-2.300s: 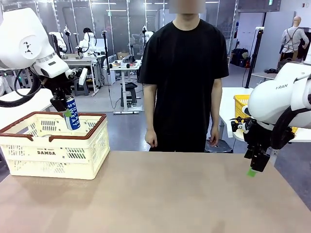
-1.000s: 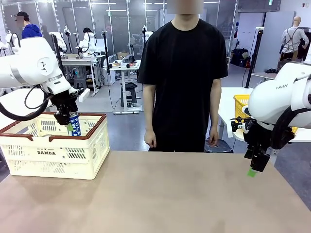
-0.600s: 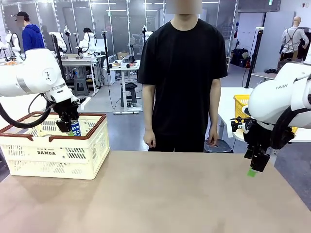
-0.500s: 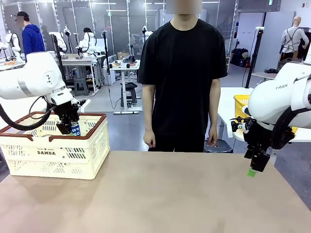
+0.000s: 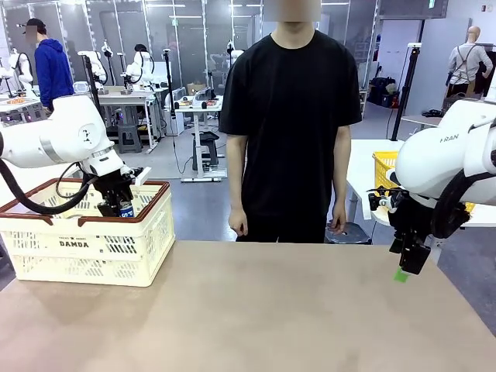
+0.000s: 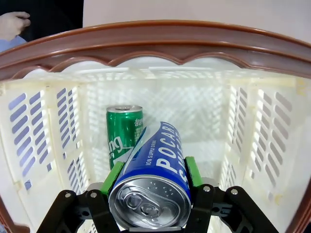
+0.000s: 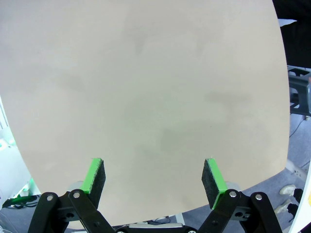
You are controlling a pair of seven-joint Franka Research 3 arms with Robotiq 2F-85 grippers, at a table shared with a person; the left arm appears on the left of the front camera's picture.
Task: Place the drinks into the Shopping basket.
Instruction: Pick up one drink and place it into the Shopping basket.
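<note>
The blue Pocari Sweat can (image 6: pixel 155 182) hangs inside the Shopping basket (image 6: pixel 160 43), below its brown rim, pinched by the left gripper (image 6: pixel 151 187). A green can (image 6: pixel 124 131) stands upright just beside it. The right gripper (image 7: pixel 153 182) hangs spread wide over bare table (image 7: pixel 146 97).

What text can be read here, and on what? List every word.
"DAMDA": side of the cream basket; the small line above it is too small to read.
"POCAR", cut off, and "ION SUPPLY DRINK": blue can in the left end effector.
White lettering on the green can: unreadable.
"RAN": right arm.
</note>
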